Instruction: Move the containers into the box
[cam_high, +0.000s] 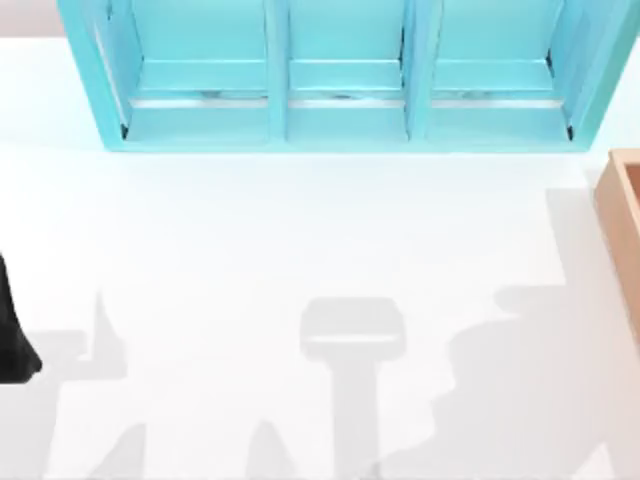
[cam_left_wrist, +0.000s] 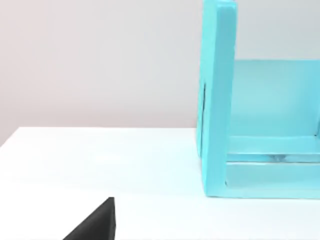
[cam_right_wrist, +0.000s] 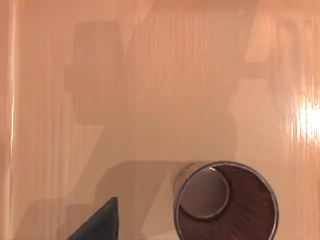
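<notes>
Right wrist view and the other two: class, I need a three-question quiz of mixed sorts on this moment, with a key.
1. True or false: a cup stands upright, mouth up, on the floor of the box.
2. In the top view, the box lies at which side of the table? A) left B) right C) middle
3. Fill in: the shelf unit is coloured ____.

Key: 1 true; 2 B; 3 turquoise.
</notes>
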